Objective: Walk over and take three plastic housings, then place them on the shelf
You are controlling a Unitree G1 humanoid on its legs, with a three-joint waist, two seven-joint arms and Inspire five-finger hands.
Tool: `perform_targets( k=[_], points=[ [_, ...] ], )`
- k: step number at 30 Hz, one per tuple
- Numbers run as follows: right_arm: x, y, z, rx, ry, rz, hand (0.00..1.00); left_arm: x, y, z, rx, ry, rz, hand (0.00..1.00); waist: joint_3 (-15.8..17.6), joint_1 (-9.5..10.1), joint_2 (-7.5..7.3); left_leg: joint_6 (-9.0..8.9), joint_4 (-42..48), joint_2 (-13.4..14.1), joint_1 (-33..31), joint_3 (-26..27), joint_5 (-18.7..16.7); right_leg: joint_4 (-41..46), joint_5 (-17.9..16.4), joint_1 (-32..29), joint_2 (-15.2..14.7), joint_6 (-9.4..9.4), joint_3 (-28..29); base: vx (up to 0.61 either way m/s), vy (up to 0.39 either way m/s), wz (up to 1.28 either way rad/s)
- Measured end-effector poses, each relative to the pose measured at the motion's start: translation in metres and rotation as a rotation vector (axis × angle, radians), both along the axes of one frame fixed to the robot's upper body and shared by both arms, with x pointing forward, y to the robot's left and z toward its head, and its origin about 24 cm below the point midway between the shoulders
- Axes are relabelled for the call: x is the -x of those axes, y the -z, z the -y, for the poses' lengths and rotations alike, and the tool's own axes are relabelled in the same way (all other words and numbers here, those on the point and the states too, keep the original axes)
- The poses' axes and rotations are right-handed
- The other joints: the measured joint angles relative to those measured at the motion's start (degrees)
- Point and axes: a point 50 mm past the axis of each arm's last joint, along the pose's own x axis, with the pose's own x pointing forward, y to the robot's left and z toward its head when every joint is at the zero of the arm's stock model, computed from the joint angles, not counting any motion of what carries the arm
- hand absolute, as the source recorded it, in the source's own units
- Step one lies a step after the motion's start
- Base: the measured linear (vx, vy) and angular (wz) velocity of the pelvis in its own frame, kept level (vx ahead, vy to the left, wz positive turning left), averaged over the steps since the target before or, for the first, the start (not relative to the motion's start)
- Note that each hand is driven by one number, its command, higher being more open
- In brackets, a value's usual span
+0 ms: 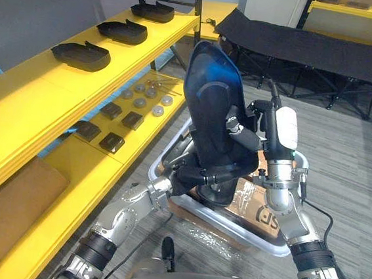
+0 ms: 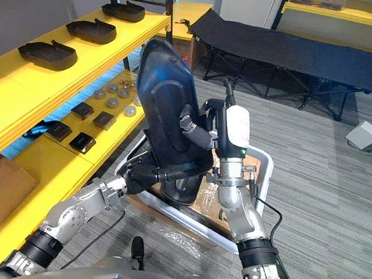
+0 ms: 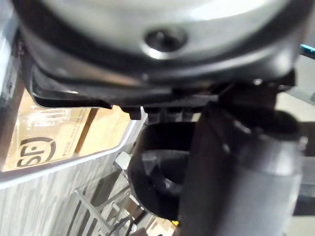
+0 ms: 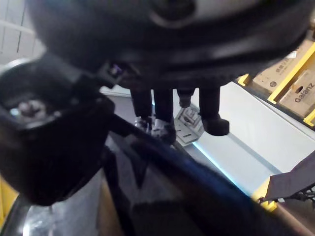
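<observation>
In the left eye view a large dark plastic housing [image 1: 209,109] is held upright above a pale plastic bin [image 1: 255,242] that stands on the grey carpet beside a yellow shelf [image 1: 39,86]. The housing's lower edge is flanked by the left hand [image 1: 192,176], its fingers spread open beside it, and its right rim is clasped by the right hand [image 1: 242,135], closed on it. Cardboard [image 1: 252,202] bearing dark print lies in the bin, and another dark part [image 1: 217,194] rests there under the held housing. Three matching housings [image 1: 82,55] are set in a row on the shelf's top board, well apart from the held one. Small black blocks [image 1: 132,120] and metal discs [image 1: 147,96] are spread on the lower board, with a brown carton [image 1: 9,195] nearer the robot. A black folding cot [image 1: 313,46] stands behind the bin. The same arrangement is seen in the right eye view, the housing being tilted slightly towards the shelf. In the left wrist view dark fingers [image 3: 162,191] are spread open beside the housing's edge, and the bin's rim and printed cardboard are seen beyond. In the right wrist view the fingers [image 4: 162,110] are hooked over the housing's dark rim opposite the thumb [image 4: 44,152]; printed cartons [image 4: 290,83] are stacked on a yellow rack in the distance.
</observation>
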Motion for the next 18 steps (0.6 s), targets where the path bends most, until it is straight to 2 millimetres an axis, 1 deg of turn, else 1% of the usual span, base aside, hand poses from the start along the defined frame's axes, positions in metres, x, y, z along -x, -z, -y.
perform_targets(
  k=[3, 6, 9, 10, 12, 15, 18],
  points=[
    [0.001, 0.001, -0.005, 0.006, -0.041, -0.012, 0.0, -0.002, -0.001, -0.002, -0.016, -0.055, 0.007, 1.0, -0.15, -0.02, -0.26, 0.0, 0.0, -0.02, 0.02, 0.01, -0.01, 0.0, 0.0, 0.0, -0.01, 0.01, 0.16, 0.0, 0.0, 0.0],
    [0.001, 0.002, -0.01, -0.056, -0.055, -0.029, 0.0, -0.005, -0.003, -0.005, -0.019, -0.132, 0.028, 1.0, -0.15, -0.19, -0.25, -0.03, 0.0, -0.1, 0.16, -0.15, 0.04, 0.3, -0.03, -0.26, -0.04, 0.0, 0.18, -0.02, -0.002, 0.01],
    [0.002, 0.004, -0.012, -0.081, -0.056, -0.034, 0.0, -0.006, -0.005, -0.007, -0.004, -0.191, 0.044, 1.0, -0.16, -0.29, -0.24, -0.03, -0.01, -0.14, 0.16, -0.27, 0.04, 0.48, -0.1, -0.32, -0.07, -0.06, 0.17, -0.02, -0.001, 0.01],
    [0.003, 0.006, -0.012, -0.093, -0.054, -0.042, 0.0, -0.006, -0.005, -0.007, 0.005, -0.222, 0.047, 0.0, -0.16, -0.25, -0.24, -0.05, -0.01, -0.17, 0.16, -0.38, 0.05, 0.57, -0.15, -0.33, -0.08, -0.11, 0.14, -0.02, -0.006, 0.03],
    [0.007, 0.011, -0.013, -0.139, -0.045, -0.066, 0.0, -0.006, -0.006, -0.006, 0.034, -0.263, 0.049, 0.0, -0.16, -0.15, -0.24, -0.09, -0.01, -0.19, 0.15, -0.63, 0.08, 1.01, -0.42, -0.46, -0.11, -0.37, 0.06, -0.01, -0.007, 0.04],
    [0.014, 0.022, -0.016, -0.182, -0.03, -0.103, 0.0, -0.002, -0.008, -0.007, 0.131, -0.352, 0.018, 0.0, -0.16, -0.56, -0.23, -0.17, -0.01, -0.2, 0.14, -0.88, 0.15, 1.23, -0.66, -0.45, -0.09, -0.46, -0.19, 0.0, -0.007, 0.02],
    [0.019, 0.028, -0.02, -0.219, -0.029, -0.126, 0.0, 0.001, -0.01, -0.006, 0.166, -0.377, 0.025, 0.0, -0.16, -0.95, -0.21, -0.19, 0.0, -0.18, 0.13, -0.9, 0.16, 1.28, -0.83, -0.48, -0.08, -0.71, -0.21, 0.0, 0.0, 0.0]
  ],
)
